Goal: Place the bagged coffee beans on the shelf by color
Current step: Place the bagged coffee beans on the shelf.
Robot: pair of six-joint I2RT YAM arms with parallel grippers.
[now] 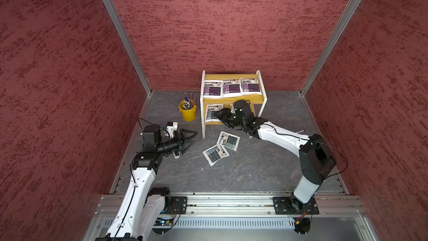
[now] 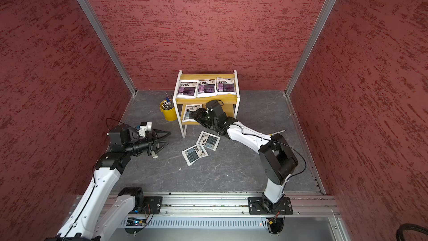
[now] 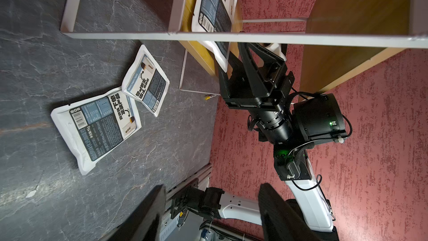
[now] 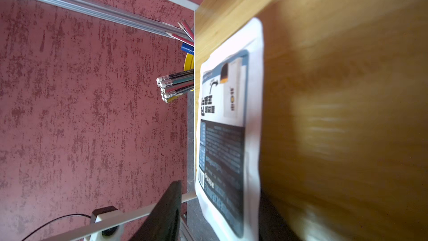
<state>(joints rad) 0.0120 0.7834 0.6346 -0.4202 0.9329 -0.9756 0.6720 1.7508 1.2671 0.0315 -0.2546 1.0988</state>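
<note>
Shelf (image 1: 234, 100) (image 2: 206, 100) stands at the back of the grey tabletop (image 1: 254, 170), close to the red rear wall.

Upper board: three purple pouches lying flat in a row, left (image 1: 212, 89), middle (image 1: 232, 88), right (image 1: 250, 86), with neighbouring edges touching. Both top views show the same row (image 2: 206, 88).

Lower board: one blue-grey pouch (image 1: 212, 112) (image 2: 191, 112) (image 4: 227, 135) lies flat at the left end. In the left wrist view its near corner (image 3: 215, 8) sticks just past the board's front edge.

Right gripper (image 1: 217, 114) (image 2: 195, 114) is at that pouch's near end, jaws apart with the pouch end between them. The right wrist view shows one dark finger (image 4: 166, 209) clear of the pouch edge with a visible gap. The other finger is mostly hidden behind the pouch. No clamp on it.

Left gripper (image 1: 194, 139) (image 2: 168, 138) (image 3: 213, 186) hovers over the table, left of the shelf and well apart from all pouches. Its jaws are spread wide with nothing between them.

Two loose blue-grey pouches lie flat on the table in front of the shelf, corners touching: farther one (image 1: 228, 140) (image 2: 208, 140) (image 3: 146, 81), nearer one (image 1: 215, 154) (image 2: 195, 154) (image 3: 97, 126).

Yellow bucket (image 1: 188, 112) (image 2: 169, 113) holding pencils stands just left of the shelf.
</note>
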